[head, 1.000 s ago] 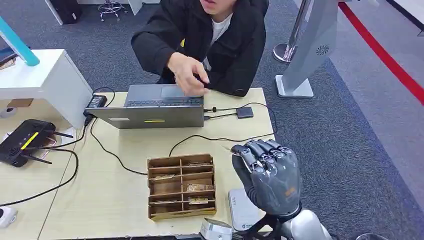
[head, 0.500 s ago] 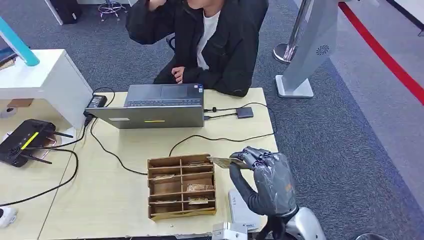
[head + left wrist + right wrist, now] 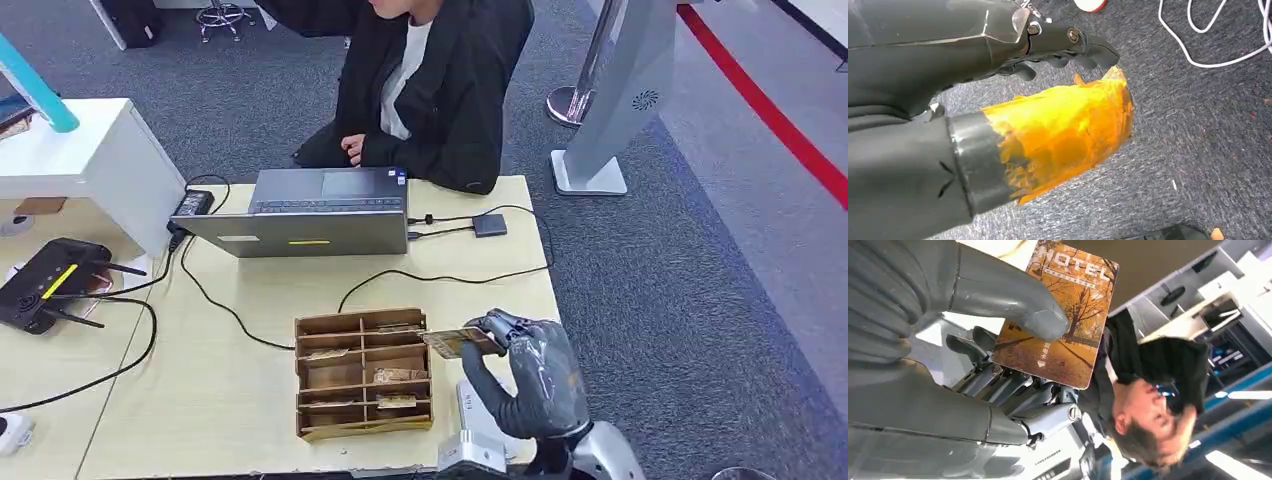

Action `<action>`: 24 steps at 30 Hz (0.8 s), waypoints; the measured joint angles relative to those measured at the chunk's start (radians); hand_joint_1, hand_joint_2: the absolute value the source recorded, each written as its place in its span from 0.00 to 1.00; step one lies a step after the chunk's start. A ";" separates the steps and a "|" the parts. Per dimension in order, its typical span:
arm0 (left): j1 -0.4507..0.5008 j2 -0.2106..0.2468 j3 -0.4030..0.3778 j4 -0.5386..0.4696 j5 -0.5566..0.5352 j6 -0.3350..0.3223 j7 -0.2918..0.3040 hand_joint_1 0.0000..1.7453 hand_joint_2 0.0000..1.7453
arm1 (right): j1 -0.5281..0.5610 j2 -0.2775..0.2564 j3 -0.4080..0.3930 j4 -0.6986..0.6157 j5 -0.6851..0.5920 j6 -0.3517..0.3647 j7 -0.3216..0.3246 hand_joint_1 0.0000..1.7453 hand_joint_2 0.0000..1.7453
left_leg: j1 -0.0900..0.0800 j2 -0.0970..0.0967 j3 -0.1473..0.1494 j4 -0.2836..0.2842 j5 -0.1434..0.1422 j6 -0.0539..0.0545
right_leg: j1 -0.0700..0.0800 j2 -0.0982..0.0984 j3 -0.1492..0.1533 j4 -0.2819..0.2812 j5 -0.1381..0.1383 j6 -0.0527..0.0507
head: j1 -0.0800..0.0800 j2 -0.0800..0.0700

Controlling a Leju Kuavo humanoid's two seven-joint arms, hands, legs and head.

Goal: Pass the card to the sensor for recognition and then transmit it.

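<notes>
The robot's right hand (image 3: 530,375) is up above the near right corner of the pale wooden table (image 3: 250,400). It pinches a hotel key card (image 3: 458,342) between its thick grey thumb (image 3: 1013,302) and its darker fingers (image 3: 998,382). The card is steeply tilted and sticks out to the left, over the right edge of the brown cardboard sorting tray (image 3: 362,372). In the right wrist view the card (image 3: 1060,315) shows orange autumn trees and big letters reading "HOTEL". Under the hand, a flat white card reader (image 3: 480,420) lies on the table just right of the tray. The tray has many small slots, and some hold other cards. The left hand (image 3: 1063,45) hangs down over grey carpet (image 3: 1198,125). Its dark fingers are curled in and hold nothing, and orange tape (image 3: 1063,130) is wrapped round its thumb. At the far side of the table there is an open grey laptop (image 3: 310,212). A person in a black jacket (image 3: 440,90) sits behind it. Black cables (image 3: 440,275) run across the table. A black router (image 3: 50,285) with little antennas sits on the left.
</notes>
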 joint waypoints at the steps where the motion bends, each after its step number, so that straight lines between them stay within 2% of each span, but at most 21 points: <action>1: 0.000 0.000 0.000 0.000 0.000 0.000 0.000 0.00 0.00 | 0.005 0.000 -0.001 0.005 -0.003 0.000 0.000 1.00 1.00 | 0.000 0.000 0.000 0.000 0.000 0.000 | 0.000 0.000 0.000 0.000 0.000 0.000 | 0.000 0.000; 3: 0.000 0.000 0.001 -0.002 0.000 0.000 0.000 0.00 0.00 | 0.014 0.000 -0.002 0.015 -0.013 -0.003 0.011 1.00 1.00 | 0.000 0.000 0.000 0.000 0.000 0.000 | 0.000 0.000 0.000 0.000 0.000 0.000 | 0.000 0.000; 7: 0.001 -0.005 0.004 -0.011 0.000 -0.005 -0.001 0.00 0.00 | 0.044 -0.023 0.010 0.033 -0.041 -0.062 0.053 1.00 1.00 | 0.000 0.000 0.000 0.000 0.000 0.000 | 0.000 0.000 0.000 0.000 0.000 0.000 | 0.000 0.000; 24: 0.002 -0.022 0.008 -0.050 0.000 -0.037 -0.013 0.00 0.00 | 0.055 -0.065 0.038 0.062 -0.056 -0.079 0.107 1.00 1.00 | 0.000 0.000 0.000 0.000 0.000 0.000 | 0.000 0.000 0.000 0.000 0.000 0.000 | 0.000 0.000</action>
